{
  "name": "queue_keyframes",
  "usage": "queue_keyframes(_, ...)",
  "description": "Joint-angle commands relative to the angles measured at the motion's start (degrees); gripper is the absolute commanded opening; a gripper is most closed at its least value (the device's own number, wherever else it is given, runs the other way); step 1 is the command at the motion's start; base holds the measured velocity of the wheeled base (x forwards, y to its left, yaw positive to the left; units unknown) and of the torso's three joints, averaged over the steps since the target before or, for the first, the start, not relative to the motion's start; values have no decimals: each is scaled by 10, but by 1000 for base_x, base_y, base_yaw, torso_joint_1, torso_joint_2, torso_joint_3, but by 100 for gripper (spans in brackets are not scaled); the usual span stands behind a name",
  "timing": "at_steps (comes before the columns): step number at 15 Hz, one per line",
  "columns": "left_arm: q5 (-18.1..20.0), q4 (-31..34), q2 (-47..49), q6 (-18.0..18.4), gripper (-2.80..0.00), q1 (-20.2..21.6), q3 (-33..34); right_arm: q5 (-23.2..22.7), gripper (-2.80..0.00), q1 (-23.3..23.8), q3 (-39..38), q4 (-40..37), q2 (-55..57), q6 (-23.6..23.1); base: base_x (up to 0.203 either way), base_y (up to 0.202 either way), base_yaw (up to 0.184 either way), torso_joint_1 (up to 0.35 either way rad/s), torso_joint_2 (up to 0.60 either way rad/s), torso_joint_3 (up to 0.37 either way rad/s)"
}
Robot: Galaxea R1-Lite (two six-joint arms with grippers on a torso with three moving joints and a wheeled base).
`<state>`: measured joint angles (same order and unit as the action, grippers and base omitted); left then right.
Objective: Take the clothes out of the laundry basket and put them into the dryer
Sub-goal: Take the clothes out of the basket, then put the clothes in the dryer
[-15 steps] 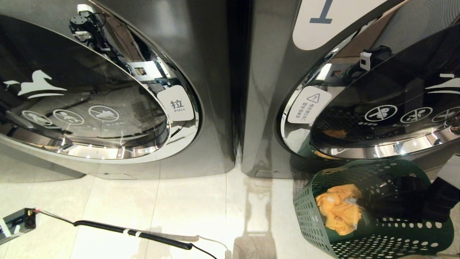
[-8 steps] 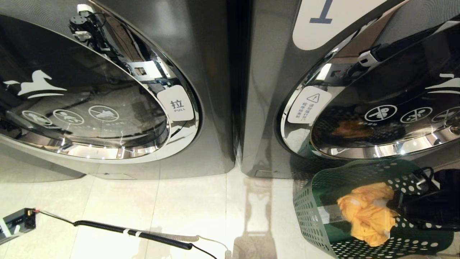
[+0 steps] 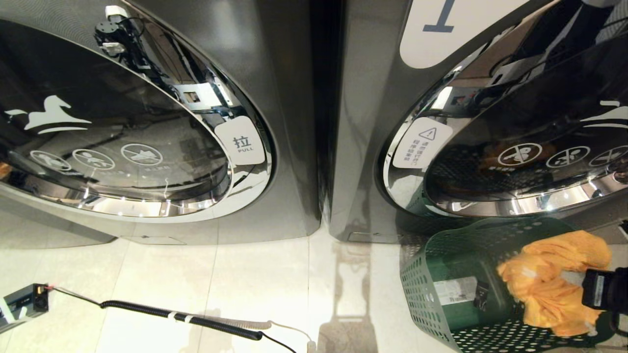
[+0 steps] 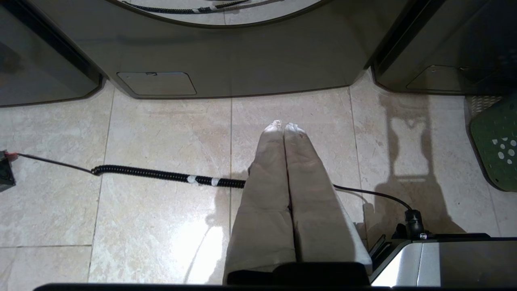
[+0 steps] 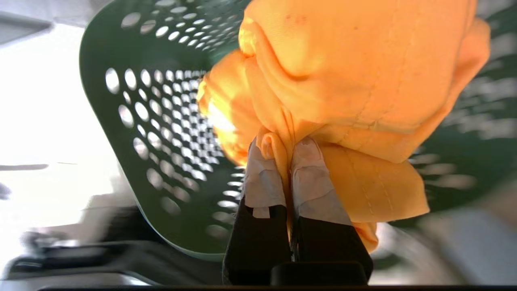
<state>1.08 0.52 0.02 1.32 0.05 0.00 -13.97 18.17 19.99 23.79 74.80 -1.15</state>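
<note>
A pale tiled floor [image 3: 221, 284] is seen running up to two grey machines with round glass doors. At the far left of the floor a small grey box [image 3: 22, 303] is found, and from it a coiled black cable [image 3: 181, 318] is laid across the tiles. The left dryer [image 3: 274, 98] is shown with its door [image 3: 113, 132] shut; a white "PULL" tag [image 3: 242, 142] is fixed on the chrome ring. The left gripper [image 4: 284, 126] is held above the floor, its jaws pressed together on nothing, with the cable passing behind the fingers. The right dryer [image 3: 373, 122] carries a white warning sticker [image 3: 421, 142] on its door ring and a large white label [image 3: 451, 24] above. Below that door a green perforated laundry basket [image 3: 441, 284] is stood on the floor. An orange garment [image 3: 549, 284] is pinched in the jaws of the right gripper [image 5: 286, 145], which are closed on a fold of the cloth. The garment is bunched just ahead of the jaws and hangs over the basket's opening, with the basket's green wall behind and beside it. Whether its lower part touches the basket cannot be told.
</note>
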Motion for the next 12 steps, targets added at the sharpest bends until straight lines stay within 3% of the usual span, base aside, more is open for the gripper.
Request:
queue_keyframes(1,0,0,0,0,-280,0,0,14,-280,-19,-35,0,-148,-27,0,0,0,0,0,0)
queue_keyframes(6,0,0,0,0,-280,0,1,70,-280,-85,-154,-18,-404,-87,0,0,0,0,0,0)
queue_keyframes(9,-1,-1,0,0,-280,0,1,83,-280,-96,-182,-125,-566,-102,0,0,0,0,0,0)
queue_keyframes(12,-5,-2,0,-4,-280,0,1,99,-280,-104,-197,-245,-587,-98,0,0,0,0,0,0)
